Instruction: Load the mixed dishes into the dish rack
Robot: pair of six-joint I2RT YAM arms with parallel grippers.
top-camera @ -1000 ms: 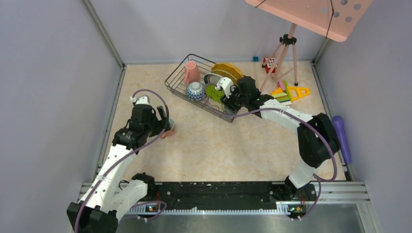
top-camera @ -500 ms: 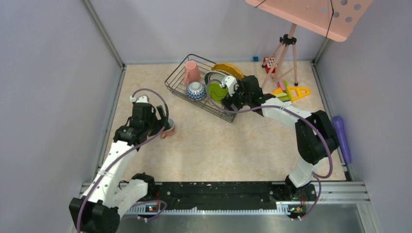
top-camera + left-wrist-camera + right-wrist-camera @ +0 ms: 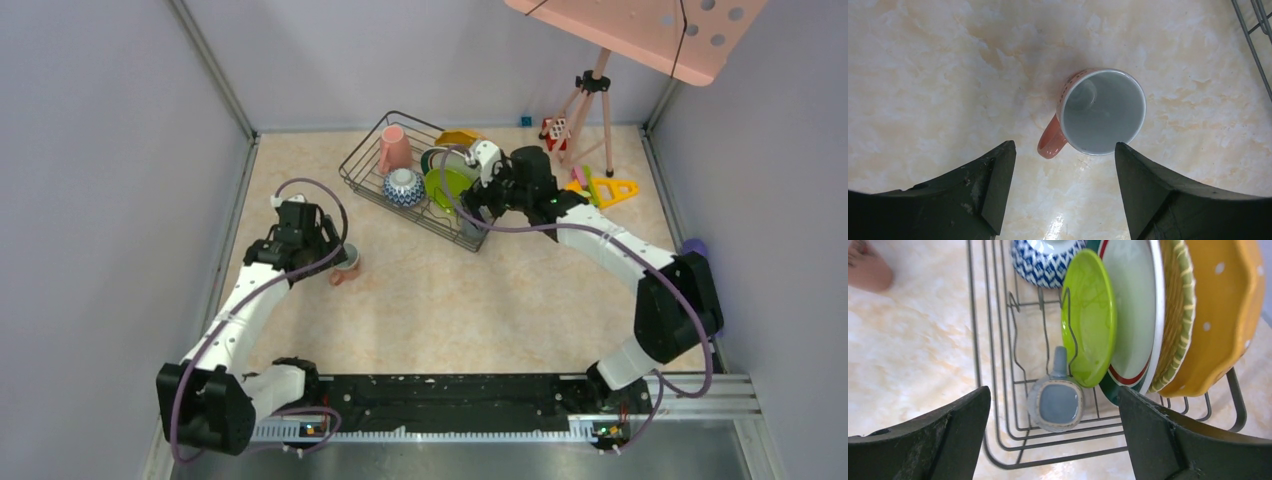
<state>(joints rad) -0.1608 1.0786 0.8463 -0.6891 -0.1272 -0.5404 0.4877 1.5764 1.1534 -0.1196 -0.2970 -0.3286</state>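
Black left jaws stand wide apart and empty, hanging over an orange-pink mug [image 3: 1103, 111] that sits upright on the table [image 3: 923, 60], mouth up. Its handle points toward the near-left finger. The wide gap looks chosen so the jaws can drop to either side of the mug's wall. This mug is well apart from the dish rack [image 3: 1240, 402], so it looks like the one dish not yet loaded.

The right jaws are also spread wide and carry nothing, poised above the near corner of the rack. Directly below them a small grey-blue cup [image 3: 1057, 405] lies on the rack's bottom wires. Just past it a lime green plate [image 3: 1090, 320] stands on edge in the wavy divider wires. Behind that come a green-rimmed white plate [image 3: 1133, 305], an olive-yellow plate [image 3: 1175, 315] and a yellow dotted plate [image 3: 1223, 315]. They lean one against the next, and the dividers and the rack's end wall seem to keep them from falling flat.

Farther along the rack sit a blue-white patterned bowl [image 3: 1045, 262] and, in the far corner, a second pink mug [image 3: 393, 150]. I judge the loading nearly done. The next move calls for the left jaws to close squarely on the mug without tipping it.
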